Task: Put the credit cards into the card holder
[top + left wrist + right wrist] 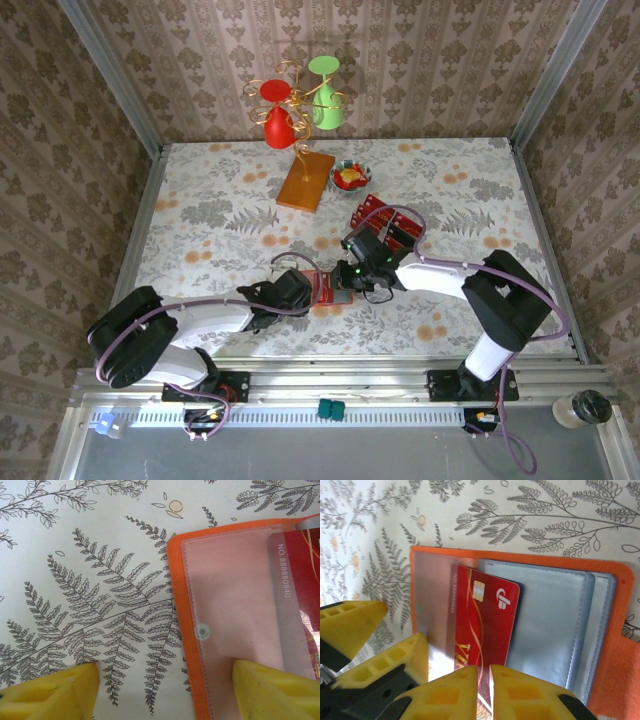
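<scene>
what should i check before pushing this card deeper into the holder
1. Card holder lies open: ok.
2. Right gripper shut on the red card: no. It is slightly open above it.
3. Card's numbered edge under the clear pocket: ok.
4. Left gripper pinning the holder: cannot tell. It is open, with one finger over the pocket and one over the table.

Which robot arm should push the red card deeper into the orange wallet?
Right. The right gripper is slightly open above the red plastic card, already partly inside the orange folding card holder. The left gripper is open, one finger on the holder.
</scene>
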Tool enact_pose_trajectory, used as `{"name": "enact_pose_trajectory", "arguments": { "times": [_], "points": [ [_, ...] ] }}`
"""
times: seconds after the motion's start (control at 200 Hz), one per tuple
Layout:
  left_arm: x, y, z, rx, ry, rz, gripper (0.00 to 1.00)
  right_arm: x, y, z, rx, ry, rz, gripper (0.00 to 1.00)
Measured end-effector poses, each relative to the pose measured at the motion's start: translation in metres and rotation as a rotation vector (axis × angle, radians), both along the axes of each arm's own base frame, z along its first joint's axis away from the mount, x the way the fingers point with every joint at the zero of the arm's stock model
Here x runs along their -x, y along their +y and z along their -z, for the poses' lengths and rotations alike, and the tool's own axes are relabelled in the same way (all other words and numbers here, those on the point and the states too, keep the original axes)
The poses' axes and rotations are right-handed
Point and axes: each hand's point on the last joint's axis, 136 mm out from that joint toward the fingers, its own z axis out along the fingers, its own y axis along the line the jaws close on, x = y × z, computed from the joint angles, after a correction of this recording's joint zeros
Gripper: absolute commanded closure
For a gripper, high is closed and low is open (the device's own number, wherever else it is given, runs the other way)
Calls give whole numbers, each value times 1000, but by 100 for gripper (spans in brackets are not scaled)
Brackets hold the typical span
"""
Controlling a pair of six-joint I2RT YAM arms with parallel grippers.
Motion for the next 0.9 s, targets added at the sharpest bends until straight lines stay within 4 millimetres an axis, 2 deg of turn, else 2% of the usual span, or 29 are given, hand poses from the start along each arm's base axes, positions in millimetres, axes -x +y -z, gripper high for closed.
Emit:
{"name": "enact_pose_trajectory", "arguments": {
  "times": [0.245, 0.475, 0.71, 0.9],
  "points": [
    [0, 0, 0, 1, 0, 0, 28, 0, 7, 19, 29, 39, -14, 85],
    [-1, 1, -2, 4, -2, -2, 27, -3, 25, 21, 24, 36, -41, 85],
    [-17, 15, -19, 57, -23, -68, 27, -3, 26, 22, 24, 40, -44, 85],
    [-23, 26, -18, 53, -6, -94, 27, -2, 26, 21, 24, 40, -45, 85]
  ]
}}
